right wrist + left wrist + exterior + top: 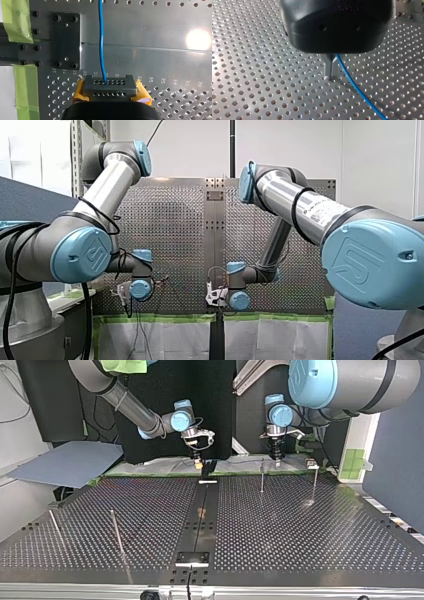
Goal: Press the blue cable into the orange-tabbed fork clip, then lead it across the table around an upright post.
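Note:
Seen in the left wrist view, my left gripper (330,74) has its metal fingers shut on the blue cable (357,90), tips just above the perforated table (257,75). The cable trails away across the holes. In the right wrist view, my right gripper (110,88) has its yellow pads (143,96) closed on a dark block with rows of holes. The blue cable (101,42) runs straight ahead out of that block. Across the table, both grippers hang at the far edge, my right gripper (198,463) left of my left gripper (276,459). A small orange-brown reflection shows on the centre strip.
Thin upright posts stand on the table: two near my left gripper (262,476) (314,483) and two at the top view's near left (117,532) (55,527). A black bolted plate (66,41) and green tape (25,82) lie beside my right gripper. A blue sheet (65,462) lies off the table.

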Robot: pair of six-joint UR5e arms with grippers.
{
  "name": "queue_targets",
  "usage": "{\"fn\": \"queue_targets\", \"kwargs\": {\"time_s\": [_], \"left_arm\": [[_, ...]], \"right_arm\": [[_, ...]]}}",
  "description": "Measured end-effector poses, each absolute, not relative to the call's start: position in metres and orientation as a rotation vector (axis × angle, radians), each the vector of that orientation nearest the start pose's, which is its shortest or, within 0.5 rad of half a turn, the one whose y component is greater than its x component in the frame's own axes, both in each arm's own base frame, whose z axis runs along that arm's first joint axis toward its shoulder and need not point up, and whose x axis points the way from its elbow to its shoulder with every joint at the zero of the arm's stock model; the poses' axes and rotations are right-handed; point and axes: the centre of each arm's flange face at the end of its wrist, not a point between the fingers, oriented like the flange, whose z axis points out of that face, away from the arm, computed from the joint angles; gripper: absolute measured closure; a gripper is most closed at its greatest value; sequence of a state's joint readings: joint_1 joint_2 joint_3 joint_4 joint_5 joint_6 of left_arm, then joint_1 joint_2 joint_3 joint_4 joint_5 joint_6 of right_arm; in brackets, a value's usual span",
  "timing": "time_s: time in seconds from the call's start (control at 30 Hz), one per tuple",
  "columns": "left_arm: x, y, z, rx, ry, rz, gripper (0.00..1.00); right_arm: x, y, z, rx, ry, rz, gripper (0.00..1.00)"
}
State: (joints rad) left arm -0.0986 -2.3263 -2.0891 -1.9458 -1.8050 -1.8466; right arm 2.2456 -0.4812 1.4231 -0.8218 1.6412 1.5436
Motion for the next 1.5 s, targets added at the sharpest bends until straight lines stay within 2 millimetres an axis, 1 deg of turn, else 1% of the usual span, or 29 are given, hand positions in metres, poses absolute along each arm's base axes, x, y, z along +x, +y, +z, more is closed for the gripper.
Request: {"fn": "queue_targets", "kwargs": {"time_s": [0.33,0.57,0.67,0.87,1.13,1.33,1.5], "left_arm": [[0.485,-0.158,-0.011,-0.327,1.606,-0.102,1.00],[0.491,-0.159,-0.034,-0.327,1.641,-0.102,1.00],[0.495,-0.159,-0.037,-0.336,1.641,-0.111,1.00],[0.502,-0.158,-0.035,-0.356,1.628,-0.128,1.00],[0.505,-0.157,-0.034,-0.359,1.622,-0.131,1.00],[0.509,-0.155,-0.034,-0.363,1.631,-0.124,1.00],[0.518,-0.153,-0.031,-0.367,1.639,-0.119,1.00]], "right_arm": [[0.530,-0.464,-0.072,1.759,-0.886,1.527,1.00],[0.528,-0.465,-0.076,1.763,-0.890,1.519,1.00],[0.527,-0.465,-0.077,1.763,-0.890,1.517,1.00],[0.525,-0.467,-0.077,1.763,-0.893,1.513,1.00],[0.528,-0.473,-0.073,1.755,-0.892,1.517,1.00],[0.528,-0.484,-0.067,1.749,-0.898,1.511,1.00],[0.525,-0.495,-0.063,1.737,-0.908,1.507,1.00]]}}
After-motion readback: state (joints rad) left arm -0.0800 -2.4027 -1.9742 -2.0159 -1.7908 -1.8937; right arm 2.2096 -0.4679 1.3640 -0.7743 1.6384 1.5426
